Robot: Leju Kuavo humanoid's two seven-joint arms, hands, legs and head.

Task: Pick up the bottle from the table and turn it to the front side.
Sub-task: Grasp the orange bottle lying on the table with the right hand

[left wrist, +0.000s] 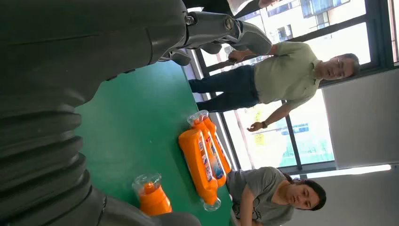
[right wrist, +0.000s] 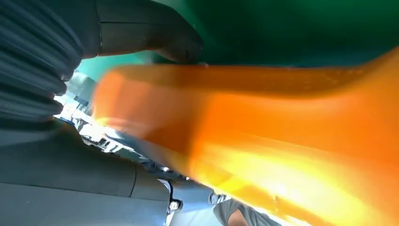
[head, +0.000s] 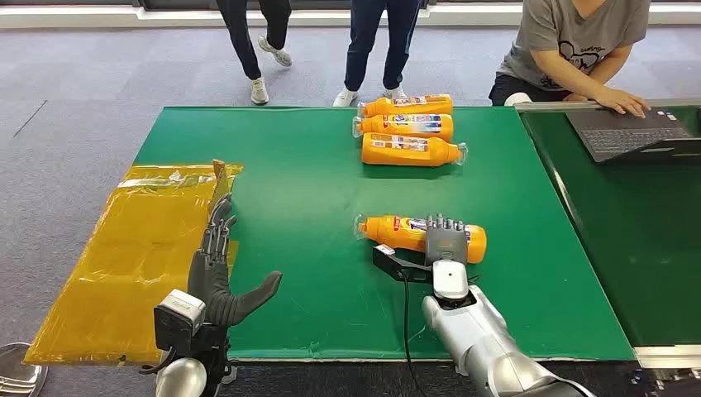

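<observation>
green surface [head: 314, 273] carries everything; taken here as the landmark. yellow plastic sheet [head: 132, 256] drapes off its left edge. a row of three orange bottles [head: 409, 128] lies at the far side of the surface, near the standing people [head: 380, 33]. a seated person [head: 579, 50] works a laptop [head: 628, 132] on the neighbouring dark-green table past the right edge.

target: the orange bottle [head: 397, 231] lies alone on the surface toward the near-right part, well apart from the far row. long axis runs left–right across the surface, roughly parallel to the near edge. clear cap end points left, flat base points right. label strip faces partly up and away, so probably not yet front-side.

right hand [head: 445, 240] rests over the base half of the bottle, fingers draped across the top. right wrist view is a blur of orange body close against the palm, thumb [right wrist: 155, 37] beside it. fingers look closing on it, but a firm hold is not confirmed; bottle seems to sit on the surface, not lifted.

left hand [head: 219, 273] hovers at the near-left edge of the surface by the yellow sheet, fingers spread, holding nothing.

doing the step well, as judged: wrap fingers and thumb round opposite sides of the body before lifting; bottle is smooth and round-edged, likely to roll. lift clear of the surface, then rotate about the long axis until the label faces forward. keep the grip off the neck end to avoid tipping.
</observation>
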